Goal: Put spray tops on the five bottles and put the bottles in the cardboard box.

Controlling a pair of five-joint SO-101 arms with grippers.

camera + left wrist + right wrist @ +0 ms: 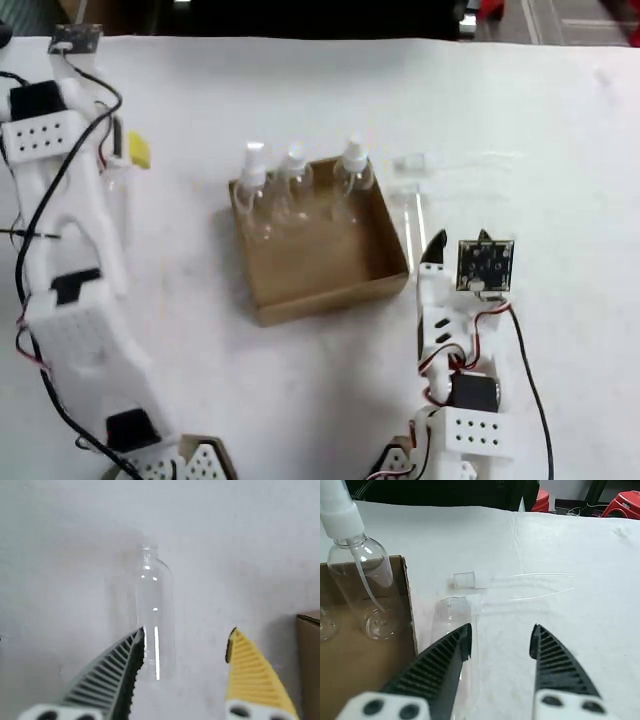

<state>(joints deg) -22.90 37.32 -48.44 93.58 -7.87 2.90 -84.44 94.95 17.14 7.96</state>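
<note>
My left gripper (186,635) hangs spread over a capless bottle (155,595). Its neck points straight ahead, body beside the grey finger (115,670)

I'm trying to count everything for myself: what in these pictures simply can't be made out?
- Left wrist view: whether the grey finger touches the left bottle; it overlaps the bottle's side.
- Right wrist view: much of the right bottle, behind the black finger; the box runs off the edge.
- High view: the two loose tops are faint smudges on the white table.
</note>
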